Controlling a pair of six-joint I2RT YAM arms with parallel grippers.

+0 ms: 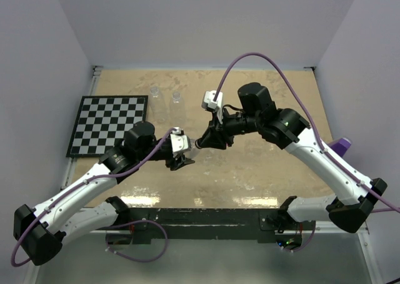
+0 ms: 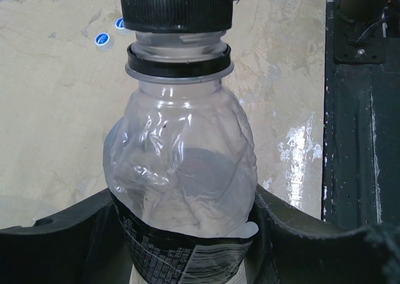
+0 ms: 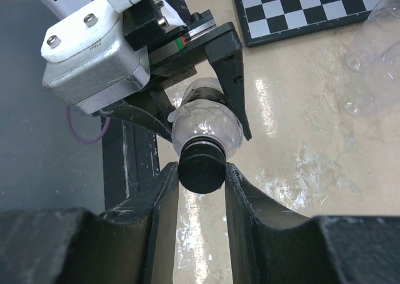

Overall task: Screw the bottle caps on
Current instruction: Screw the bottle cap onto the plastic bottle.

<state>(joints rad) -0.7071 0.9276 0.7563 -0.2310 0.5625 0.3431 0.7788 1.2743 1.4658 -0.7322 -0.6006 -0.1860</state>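
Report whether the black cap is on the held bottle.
On: the black round plastic cap covers the mouth of the crumpled clear plastic bottle, clear neck showing below it. Tightness: cannot tell.

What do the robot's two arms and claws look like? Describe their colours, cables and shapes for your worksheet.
The left arm and right arm have white links, black joints, and a purple cable each. The left claw and right claw have black wedge-shaped fingers.

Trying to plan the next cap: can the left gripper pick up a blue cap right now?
Probably not yet. The left gripper is shut on the clear bottle, whose black cap the right gripper pinches. The blue caps lie unobstructed on the table.
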